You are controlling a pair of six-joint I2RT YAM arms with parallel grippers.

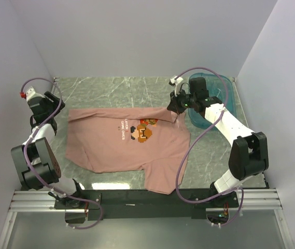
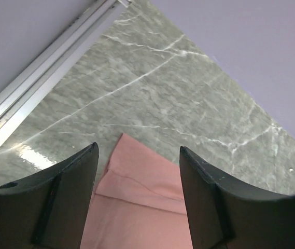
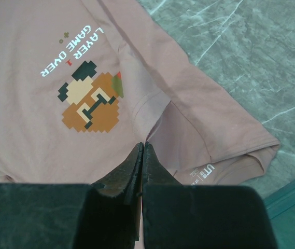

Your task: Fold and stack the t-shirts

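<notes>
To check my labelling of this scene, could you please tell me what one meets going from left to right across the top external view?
left gripper → chest print of the t-shirt → right gripper → teal tub

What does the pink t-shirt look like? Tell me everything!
The t-shirt is dusty pink, soft-looking cotton, with short sleeves. It lies spread on the green marbled table. Its print shows white words and a blocky brown face. The right pincer pinches it; the left pincer hangs open over one corner.
</notes>
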